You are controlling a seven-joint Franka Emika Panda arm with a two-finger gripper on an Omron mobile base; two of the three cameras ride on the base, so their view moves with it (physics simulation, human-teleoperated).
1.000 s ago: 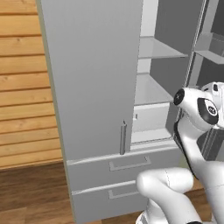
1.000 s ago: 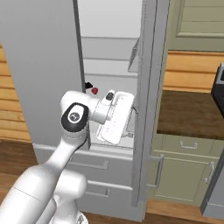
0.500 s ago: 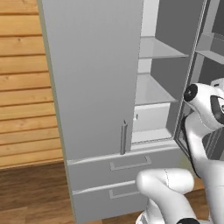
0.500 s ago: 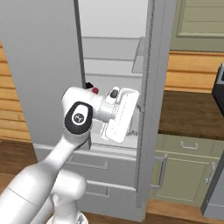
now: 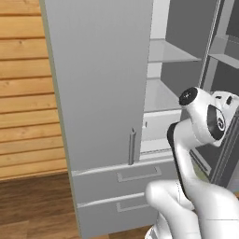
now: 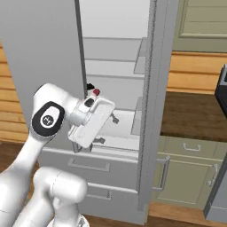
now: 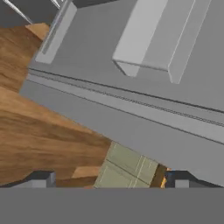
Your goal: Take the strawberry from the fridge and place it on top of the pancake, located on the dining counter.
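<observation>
In the left base view, the fridge [image 5: 100, 88] fills the centre as a tall, smooth light-grey slab with a vertical bar handle [image 5: 132, 146] and two flat drawers [image 5: 123, 176] low in the frame; its right door stands open on pale clear shelves at upper right. In the right base view, the strawberry [image 6: 95, 92], a tiny rounded red lump too small to show any long axis, sits on a shelf left of centre, just above the white hand. The end effector [image 6: 106, 130] is below and right of it, apart, holding nothing. In the hand view, the two dark fingertips [image 7: 41, 177] stand wide apart along the bottom edge, over brown wooden floor [image 7: 43, 135] and grey fridge panels.
</observation>
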